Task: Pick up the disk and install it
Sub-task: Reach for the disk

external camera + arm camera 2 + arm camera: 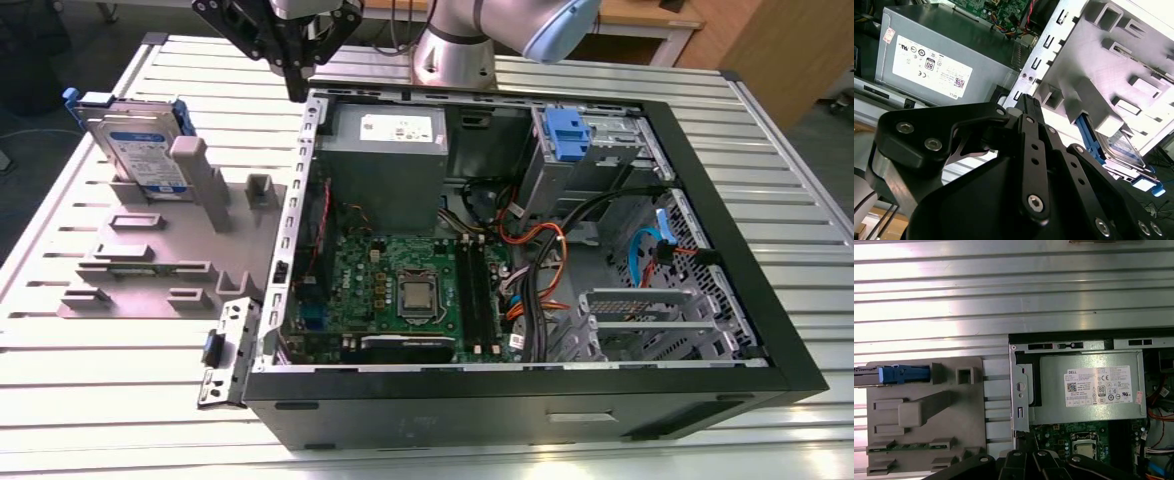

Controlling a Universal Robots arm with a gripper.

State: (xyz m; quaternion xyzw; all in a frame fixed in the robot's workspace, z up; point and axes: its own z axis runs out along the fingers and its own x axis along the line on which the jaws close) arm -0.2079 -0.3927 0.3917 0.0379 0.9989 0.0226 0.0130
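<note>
Gripper [296, 88], seemingly closed, over case wall [302, 200], disk [139, 150] upright in holder [150, 255]

The black end effector [295, 85] is cut off by the exterior view's top edge. In the second wrist view it and the grey plastic holder [1114, 65] hide most of the silver, blue-framed disk [1121, 150], whose print is too small to read.

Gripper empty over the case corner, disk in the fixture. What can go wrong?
1. The gripper hangs with jaws shut by the case rim; a low traverse might clip it.
2. The disk stands upright beside a fixture post; the jaws may hit that post.
3. Loose cables near the drive cage could snag the disk.
</note>
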